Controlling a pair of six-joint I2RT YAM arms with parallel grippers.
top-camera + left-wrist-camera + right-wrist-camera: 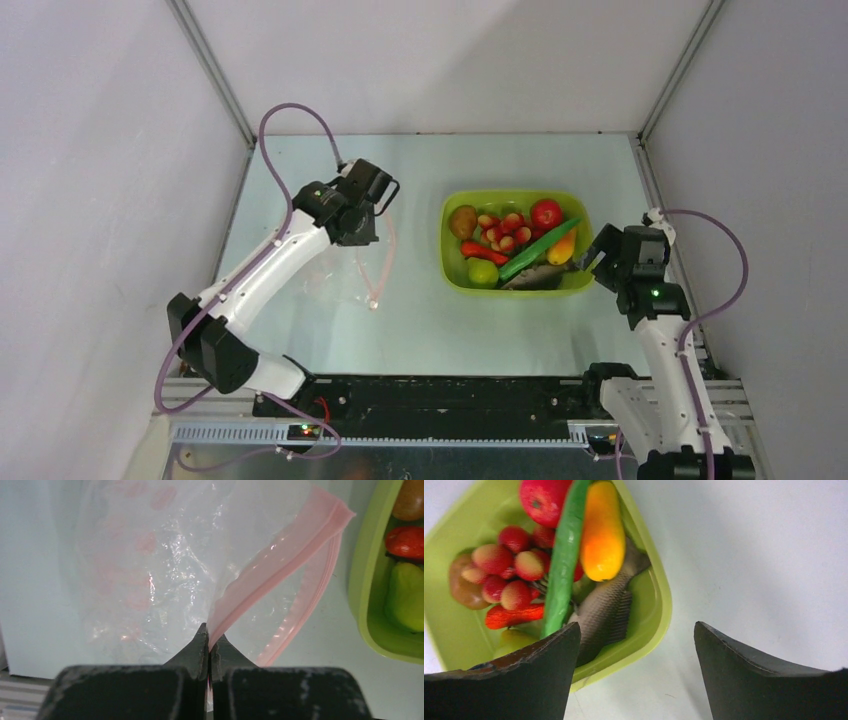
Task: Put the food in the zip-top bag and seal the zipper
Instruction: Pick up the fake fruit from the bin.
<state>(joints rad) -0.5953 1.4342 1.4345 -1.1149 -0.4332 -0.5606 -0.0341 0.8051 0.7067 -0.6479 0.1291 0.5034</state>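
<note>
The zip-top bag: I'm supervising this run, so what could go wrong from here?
1. The left gripper pinches the zipper at one spot only; the mouth of the zip-top bag may sag shut.
2. The open right gripper straddles the rim of the green tub and might close on it.
3. The long green pod lies over other food and could drag it.

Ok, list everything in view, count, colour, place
tub: one, lime green, right of centre
tomato: one, red, tub's far right
kiwi: one, brown, tub's far left
lime: one, green, tub's near left
pod: one, green, across tub
orange-yellow piece: one, beside pod
strawberries: several, red-pink, tub's middle
chili: one, red, beside lime
fish: one, grey, tub's near side
zip-top bag: one, clear, left of tub
zipper: one, pinkish-red, bag's mouth
left claw: black, shut on zipper
right claw: black, open by tub
</note>
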